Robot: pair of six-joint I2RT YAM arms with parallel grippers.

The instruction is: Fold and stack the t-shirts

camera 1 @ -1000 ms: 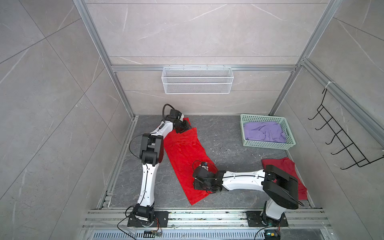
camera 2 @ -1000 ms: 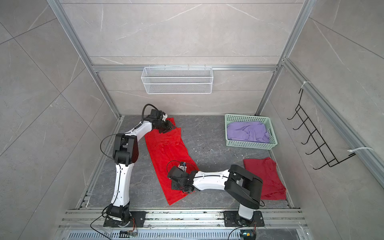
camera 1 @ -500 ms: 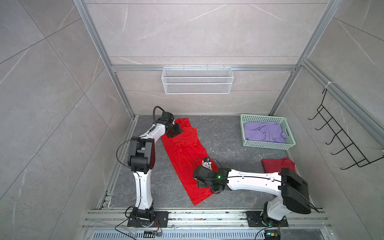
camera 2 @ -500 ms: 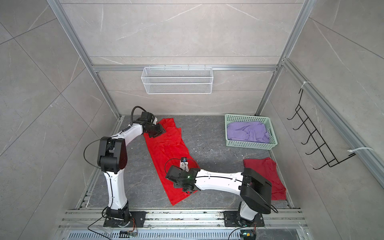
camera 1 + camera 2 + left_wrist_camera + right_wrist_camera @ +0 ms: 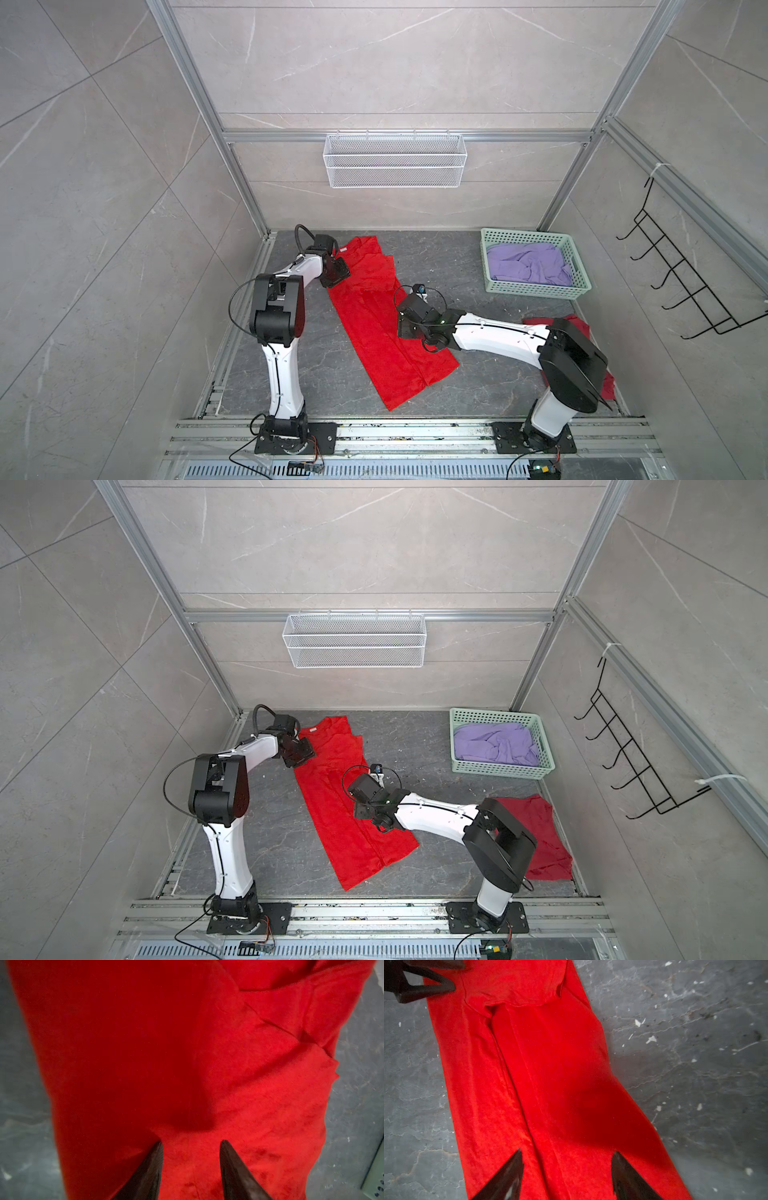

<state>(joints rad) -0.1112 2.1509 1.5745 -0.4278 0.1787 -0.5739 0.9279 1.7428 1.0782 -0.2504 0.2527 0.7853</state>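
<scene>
**Top views.** The mint basket (image 5: 536, 291) holding the lavender t-shirt (image 5: 528, 264) stands well apart from both sets of jaws. The darker red t-shirt (image 5: 536, 837) lies folded flat behind the right arm's elbow. A white wire shelf (image 5: 395, 166) hangs on the rear wall. Nothing stands between either gripper and the bright red t-shirt (image 5: 374, 332).

Against a second ago:
- The left gripper (image 5: 337, 272) has drawn off the collar, and the white neck label (image 5: 312, 729) is now uncovered just beyond it.
- The right gripper (image 5: 405, 326) has moved up the shirt's edge.
- The cloth lies straighter.

The shirt is a long narrow strip, folded lengthwise, running from the left jaws past the right jaws.

**Left wrist view.** The left gripper (image 5: 190, 1142) stands moderately parted and holds nothing. Red cloth lies flat between and ahead of the jaws, creased to one side. A basket corner (image 5: 376, 1178) shows off to that side.

**Right wrist view.** The right gripper (image 5: 566, 1153) stands widely parted and empty. A lengthwise fold line runs between the jaws. The grey table (image 5: 695, 1064) lies bare on both sides of the strip. The left gripper (image 5: 425, 987) rests at the strip's far end.
</scene>
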